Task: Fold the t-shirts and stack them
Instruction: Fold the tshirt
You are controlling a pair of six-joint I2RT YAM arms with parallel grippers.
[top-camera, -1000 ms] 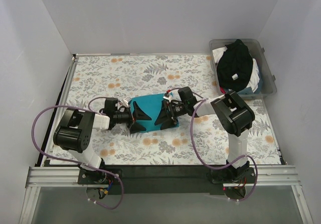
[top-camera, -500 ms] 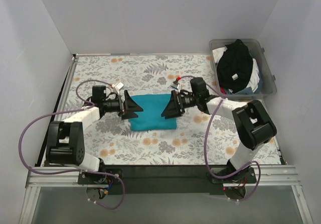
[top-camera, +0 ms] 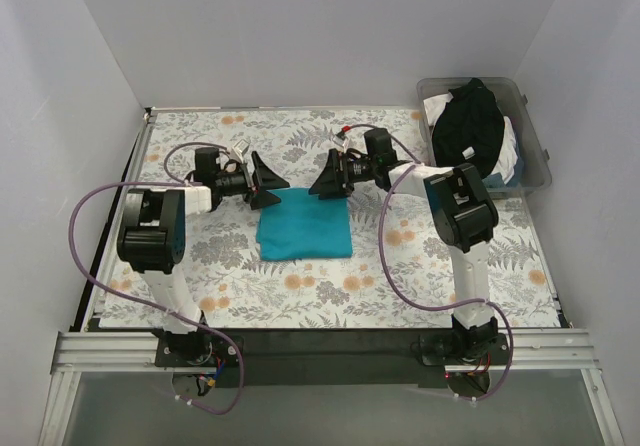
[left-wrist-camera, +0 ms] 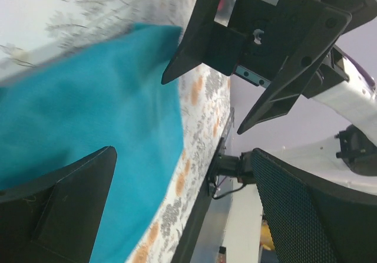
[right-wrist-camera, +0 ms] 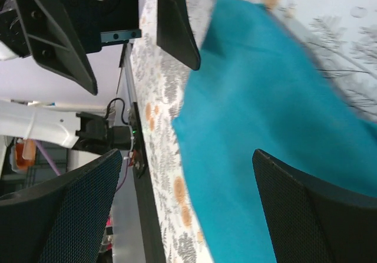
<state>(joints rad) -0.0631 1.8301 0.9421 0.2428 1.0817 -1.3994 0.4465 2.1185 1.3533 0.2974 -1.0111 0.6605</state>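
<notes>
As I read the overhead view against both wrist views, I label the scene so:

Teal shirt [top-camera: 304,224]: folded to a rough square, lying flat on the tablecloth [top-camera: 400,276] near the table's middle, between my two arms.
Left gripper [top-camera: 268,182]: jaws spread wide, nothing in them; just at the shirt's far left corner, pointing toward the other arm.
Right gripper [top-camera: 325,179]: jaws equally wide, empty; just at the far right corner, facing the left one.
Contact: I cannot tell whether any fingertip touches the cloth.
Left wrist view: teal cloth fills the lower left; the right gripper's splayed fingers show above its far edge.
Right wrist view: teal cloth fills the right; the left gripper's fingers show at upper left, beside the shirt's corner.
Bin [top-camera: 536,146]: clear plastic, at the table's far right corner, well apart from both grippers.
Black shirt [top-camera: 472,126]: heaped on top in the bin, its small white label [top-camera: 467,153] showing; whitish cloth [top-camera: 508,151] lies under it.
</notes>
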